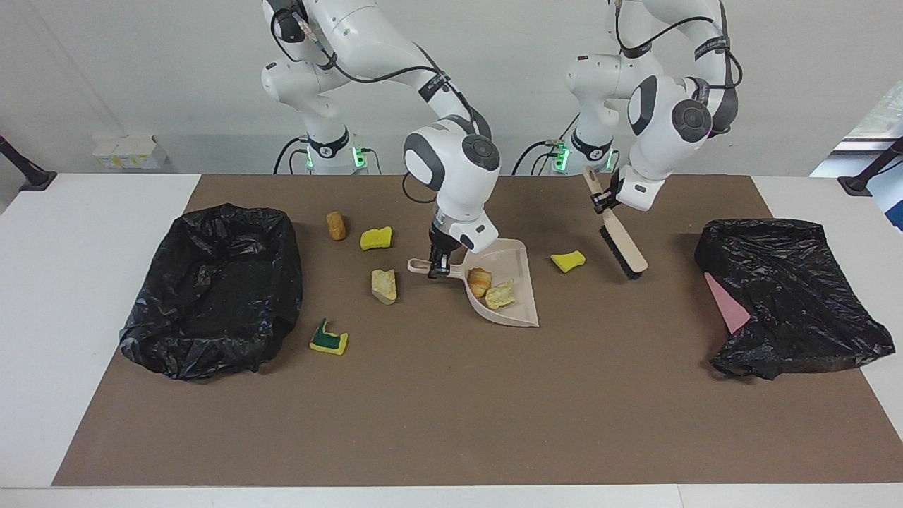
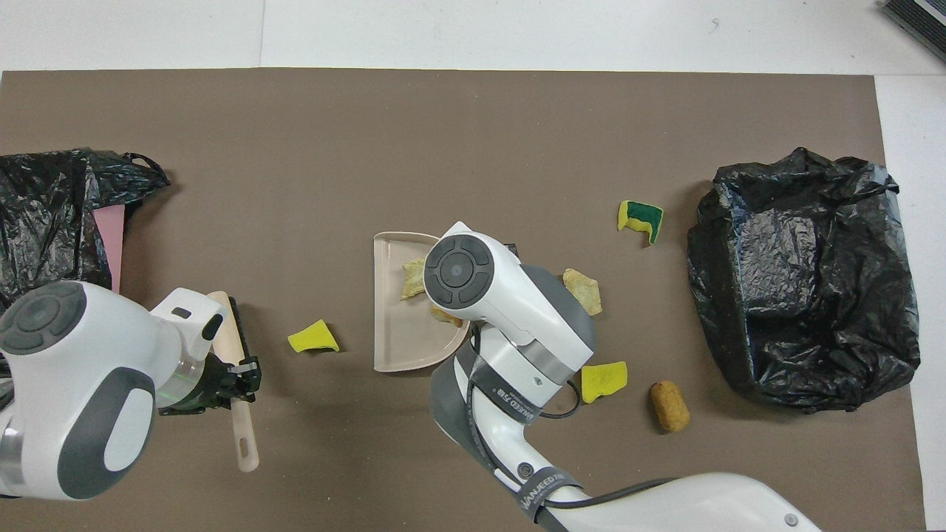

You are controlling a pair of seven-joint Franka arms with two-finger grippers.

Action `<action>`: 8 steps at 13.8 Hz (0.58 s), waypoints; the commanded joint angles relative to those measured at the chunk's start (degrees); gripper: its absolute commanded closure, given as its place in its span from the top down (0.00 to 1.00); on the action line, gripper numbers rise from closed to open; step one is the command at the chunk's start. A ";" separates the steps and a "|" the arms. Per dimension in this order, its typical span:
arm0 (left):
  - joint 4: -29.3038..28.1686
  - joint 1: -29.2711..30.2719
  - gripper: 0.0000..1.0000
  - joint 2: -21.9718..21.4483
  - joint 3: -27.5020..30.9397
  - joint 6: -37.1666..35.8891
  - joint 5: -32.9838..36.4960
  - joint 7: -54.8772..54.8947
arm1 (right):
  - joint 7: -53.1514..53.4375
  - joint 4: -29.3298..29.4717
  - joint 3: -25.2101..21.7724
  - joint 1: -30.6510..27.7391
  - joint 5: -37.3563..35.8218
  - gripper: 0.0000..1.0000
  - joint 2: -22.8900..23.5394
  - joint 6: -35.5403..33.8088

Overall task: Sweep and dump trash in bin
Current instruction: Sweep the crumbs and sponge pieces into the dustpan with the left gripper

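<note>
My right gripper (image 1: pixel 438 267) is shut on the handle of the beige dustpan (image 1: pixel 523 286), which rests on the mat and holds a croissant (image 1: pixel 480 281) and a bread chunk (image 1: pixel 499 294). My left gripper (image 1: pixel 605 201) is shut on the brush (image 1: pixel 622 248), held tilted above the mat beside a yellow sponge piece (image 1: pixel 568 261). More trash lies toward the right arm's end: a bread chunk (image 1: pixel 384 286), a yellow sponge (image 1: pixel 376 238), a cork-like lump (image 1: pixel 336 226) and a green-backed sponge (image 1: pixel 329 340). The bin (image 1: pixel 211 289), lined with black plastic, stands open at that end.
A crumpled black bag (image 1: pixel 790 303) with a pink flat piece (image 1: pixel 726 303) at its edge lies at the left arm's end. A brown mat (image 1: pixel 451 409) covers the table, bare along the part farthest from the robots.
</note>
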 commanded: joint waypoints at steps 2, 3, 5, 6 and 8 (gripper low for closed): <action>-5.98 -5.15 0.00 -0.64 -0.68 8.08 0.76 -4.69 | -0.96 -0.43 0.35 -0.16 -1.24 0.00 0.04 0.67; -5.89 -6.98 0.00 -0.02 -0.68 9.22 0.58 -5.83 | -0.96 -0.60 0.35 -0.16 -1.24 0.00 -0.04 0.67; -5.54 -9.02 0.00 1.30 -0.76 12.21 -0.56 -6.72 | -0.96 -1.13 0.35 -0.16 -1.42 0.00 -0.13 0.67; -5.11 -9.63 0.00 2.26 -0.77 12.74 -2.91 -6.38 | -0.96 -1.22 0.35 -0.16 -1.42 0.00 -0.13 1.02; -4.14 -13.40 0.00 4.37 -0.76 16.42 -6.62 -6.11 | -0.96 -1.22 0.35 -0.16 -1.42 0.00 -0.22 1.02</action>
